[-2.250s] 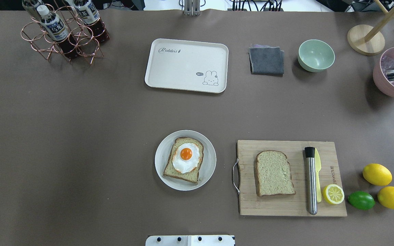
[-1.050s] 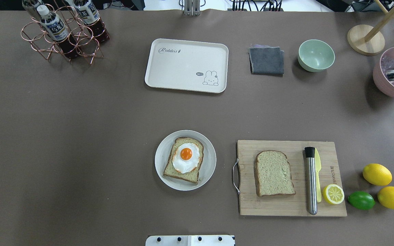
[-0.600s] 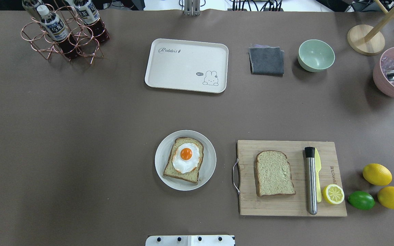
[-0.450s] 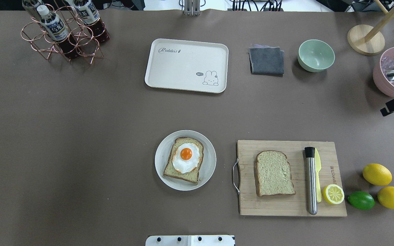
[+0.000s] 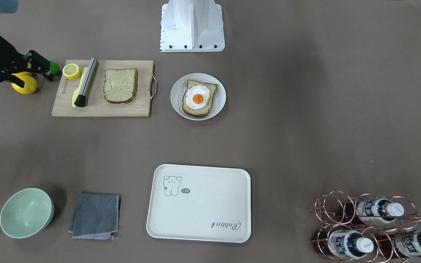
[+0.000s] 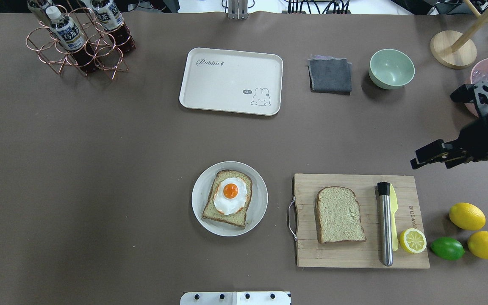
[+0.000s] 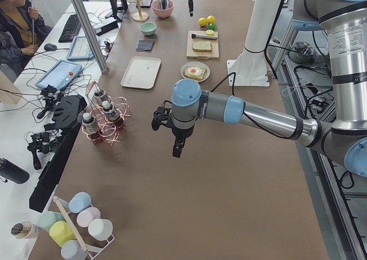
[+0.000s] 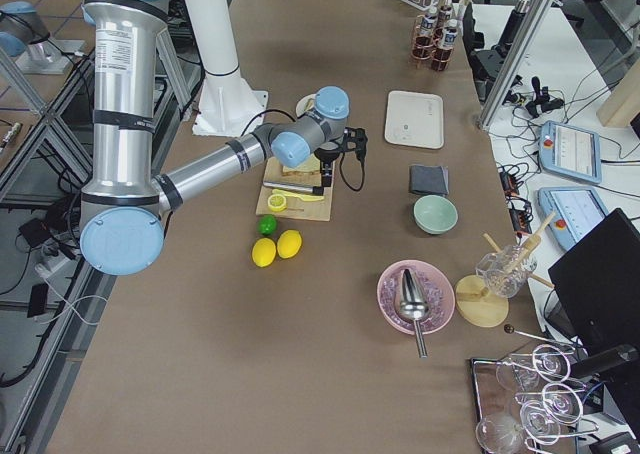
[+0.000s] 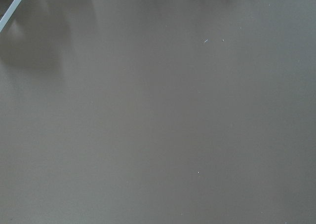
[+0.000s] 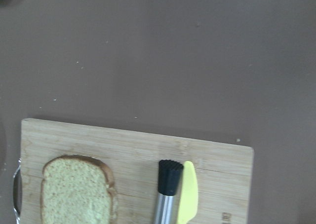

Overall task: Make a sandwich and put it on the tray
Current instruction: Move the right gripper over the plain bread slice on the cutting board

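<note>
One bread slice (image 6: 227,212) with the fried egg (image 6: 230,195) on it lies on a round white dish (image 6: 201,212) near the table's middle front. The second bread slice (image 6: 339,214) lies bare on the wooden cutting board (image 6: 354,254); it also shows in the right wrist view (image 10: 76,189). The cream tray (image 6: 231,80) sits empty at the back centre. My right gripper (image 6: 433,128) hangs open and empty, high above the table, beyond the board's far right corner. My left gripper (image 7: 178,151) shows only in the left side view, far from the food; it is empty, but I cannot tell whether it is open or closed.
A steel muddler (image 6: 385,224), a yellow knife (image 6: 394,212) and a lemon half (image 6: 412,240) lie on the board. Lemons (image 6: 467,216) and a lime (image 6: 447,248) lie to its right. A grey cloth (image 6: 331,75), green bowl (image 6: 391,67), pink bowl (image 6: 481,70) and bottle rack (image 6: 79,40) line the back.
My right arm has come in from the right edge and moved left and toward the cutting board, now covering part of the pink bowl. The food and tray have not moved.
</note>
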You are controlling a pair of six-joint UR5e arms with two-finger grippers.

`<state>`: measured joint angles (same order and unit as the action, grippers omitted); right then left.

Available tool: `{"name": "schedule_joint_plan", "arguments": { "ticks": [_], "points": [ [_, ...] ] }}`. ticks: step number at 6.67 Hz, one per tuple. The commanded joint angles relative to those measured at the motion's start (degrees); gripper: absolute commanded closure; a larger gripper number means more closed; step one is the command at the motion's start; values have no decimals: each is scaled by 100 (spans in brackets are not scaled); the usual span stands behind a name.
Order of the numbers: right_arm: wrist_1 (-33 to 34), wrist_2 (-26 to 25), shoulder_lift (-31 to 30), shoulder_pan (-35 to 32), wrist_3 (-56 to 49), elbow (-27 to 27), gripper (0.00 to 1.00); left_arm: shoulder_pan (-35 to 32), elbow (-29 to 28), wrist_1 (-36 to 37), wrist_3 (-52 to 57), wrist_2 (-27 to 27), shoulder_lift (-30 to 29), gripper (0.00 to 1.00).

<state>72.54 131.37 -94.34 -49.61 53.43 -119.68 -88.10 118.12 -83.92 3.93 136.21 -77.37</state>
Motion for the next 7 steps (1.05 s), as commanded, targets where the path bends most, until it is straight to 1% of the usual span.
{"name": "schedule_joint_plan", "arguments": {
  "ticks": [1, 2, 3, 6, 7],
  "points": [
    [-1045, -1255, 73, 1508, 1525, 267, 2, 12, -139, -184, 2, -7, 3, 3],
    [-1371, -1410, 239, 1759, 1834, 635, 3, 13, -201, -325, -6, -15, 3, 3],
    [-1626, -1542, 240, 1953, 2046, 752, 6, 13, -193, -327, -7, -7, 3, 3],
    [-1655, -1842, 328, 2315, 2198, 849, 18, 13, -176, -335, -7, 2, -6, 3],
    [-1655, -1843, 389, 2324, 2241, 902, 33, 13, -167, -335, 2, -7, -6, 3]
  ]
}}
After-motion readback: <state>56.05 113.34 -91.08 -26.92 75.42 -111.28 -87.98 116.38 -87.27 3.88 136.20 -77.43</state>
